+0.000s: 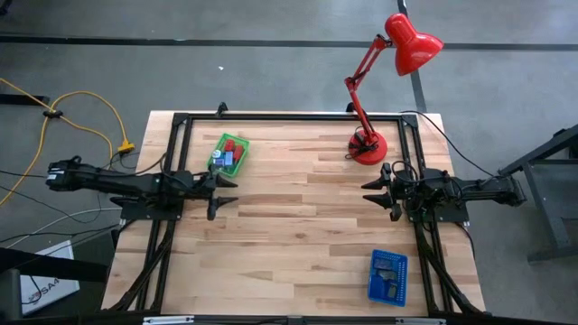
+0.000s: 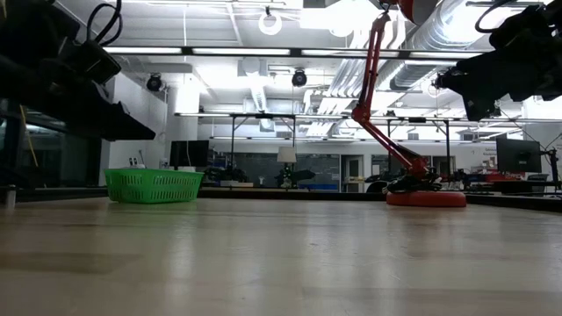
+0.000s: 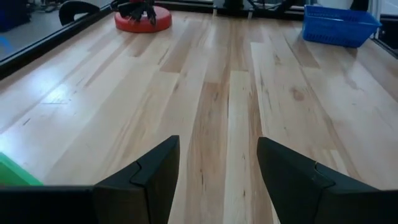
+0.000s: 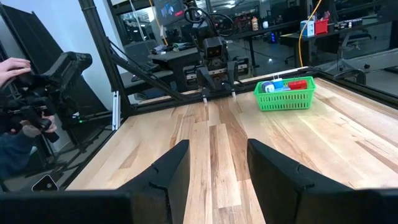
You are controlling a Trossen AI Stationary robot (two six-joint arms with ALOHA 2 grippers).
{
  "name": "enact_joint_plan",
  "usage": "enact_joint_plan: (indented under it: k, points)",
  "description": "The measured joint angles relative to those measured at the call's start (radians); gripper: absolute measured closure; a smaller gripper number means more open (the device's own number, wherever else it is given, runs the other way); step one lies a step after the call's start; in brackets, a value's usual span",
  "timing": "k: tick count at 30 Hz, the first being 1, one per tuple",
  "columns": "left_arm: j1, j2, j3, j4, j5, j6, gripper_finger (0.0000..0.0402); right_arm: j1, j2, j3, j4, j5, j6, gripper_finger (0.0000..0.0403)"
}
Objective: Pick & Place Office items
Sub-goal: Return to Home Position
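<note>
Several office items, blue and red pieces among them (image 1: pixel 229 155), lie inside the green tray (image 1: pixel 242 144) at the far left of the table; they also show in the right wrist view (image 4: pixel 287 84). More small pieces (image 1: pixel 386 269) lie in the blue tray (image 1: pixel 403 287) at the near right. My left gripper (image 1: pixel 237 190) hovers open just near of the green tray, pointing toward the table's right. My right gripper (image 1: pixel 363 191) is open at the right side, pointing left. Nothing is between either pair of fingers (image 3: pixel 217 155) (image 4: pixel 217 152).
A red desk lamp stands on its round base (image 1: pixel 368 145) at the far right, just beyond my right gripper. Bare wooden table (image 1: pixel 298 226) lies between the two grippers. A person's hand (image 4: pixel 15 68) shows beyond the table's edge in the right wrist view.
</note>
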Motion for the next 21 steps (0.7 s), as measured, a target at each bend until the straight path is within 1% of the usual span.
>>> enact_joint_plan:
  k: [6, 12, 17, 21]
  points:
    - [0.000, -0.096, -0.004, -0.156, 0.003, -0.001, 0.0195, 0.000, 0.000, 0.000, 0.000, 0.000, 0.000, 0.0256]
    - [0.001, -0.168, -0.005, -0.174, 0.059, 0.000, 0.0195, 0.000, 0.000, 0.000, 0.000, 0.000, 0.000, 0.0256]
    - [0.001, -0.188, -0.006, -0.191, 0.134, 0.023, 0.0195, 0.000, 0.000, 0.000, 0.000, 0.000, 0.000, 0.0256]
    - [0.001, -0.188, -0.006, -0.192, 0.139, 0.023, 0.0195, 0.000, 0.000, 0.000, 0.000, 0.000, 0.000, 0.0256]
